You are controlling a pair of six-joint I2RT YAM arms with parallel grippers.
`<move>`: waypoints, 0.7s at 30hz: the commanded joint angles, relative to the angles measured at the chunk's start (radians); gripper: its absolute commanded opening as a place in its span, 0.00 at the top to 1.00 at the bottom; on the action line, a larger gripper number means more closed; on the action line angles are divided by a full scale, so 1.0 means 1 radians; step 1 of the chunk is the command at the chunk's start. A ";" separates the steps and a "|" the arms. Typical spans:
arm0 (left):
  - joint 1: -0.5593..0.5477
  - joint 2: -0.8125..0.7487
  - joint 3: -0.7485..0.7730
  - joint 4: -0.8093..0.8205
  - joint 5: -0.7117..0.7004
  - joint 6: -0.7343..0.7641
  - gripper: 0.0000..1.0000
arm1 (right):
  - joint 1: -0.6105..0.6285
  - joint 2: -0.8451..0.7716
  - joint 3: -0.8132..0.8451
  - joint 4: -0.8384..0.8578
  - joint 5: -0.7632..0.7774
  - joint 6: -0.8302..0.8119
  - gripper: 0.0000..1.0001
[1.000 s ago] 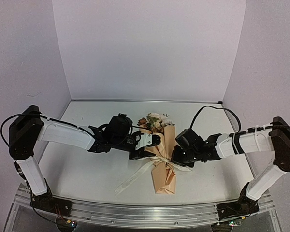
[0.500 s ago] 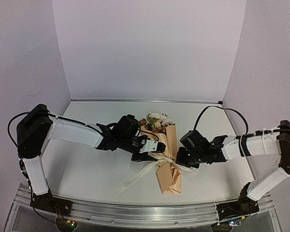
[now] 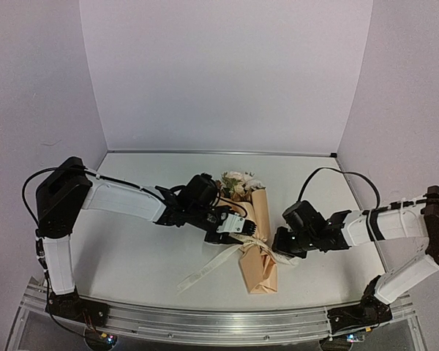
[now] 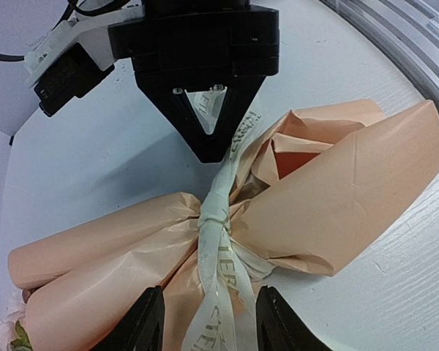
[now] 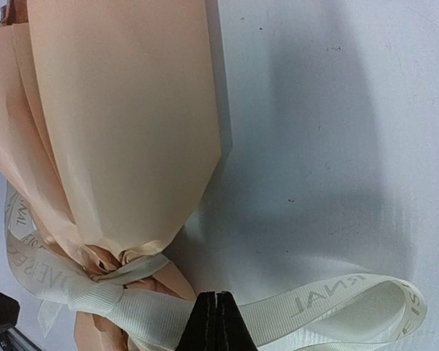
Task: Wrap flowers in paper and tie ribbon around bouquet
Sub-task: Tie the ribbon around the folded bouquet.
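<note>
While the bouquet (image 3: 260,269) lies flat on the table (image 3: 132,256), the right gripper (image 5: 216,318) is clenched on the ribbon (image 5: 329,301) just beside the bouquet's knotted waist, and the left gripper (image 4: 208,325) stands released, its fingers (image 4: 148,325) straddling the ribbon on the bouquet's other side.

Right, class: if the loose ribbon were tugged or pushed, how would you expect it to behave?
Probably floppy: the ribbon loops and curls across the table instead of holding a line. Likely very light, since it lies flat and thin. Possibly slippery too: it looks smooth and slightly glossy, so it might slide through the right gripper pinching it.
</note>
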 commanded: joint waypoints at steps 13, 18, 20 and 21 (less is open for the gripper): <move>-0.042 0.108 0.172 -0.108 0.027 0.098 0.55 | -0.012 -0.127 -0.071 0.023 -0.078 -0.078 1.00; -0.064 0.127 0.171 -0.096 -0.002 0.130 0.55 | -0.011 -0.134 -0.084 0.023 -0.107 -0.074 1.00; -0.073 0.135 0.166 -0.079 -0.019 0.145 0.55 | -0.011 -0.144 -0.094 0.023 -0.118 -0.078 1.00; -0.077 0.139 0.167 -0.076 -0.026 0.153 0.55 | -0.012 -0.149 -0.098 0.023 -0.126 -0.084 1.00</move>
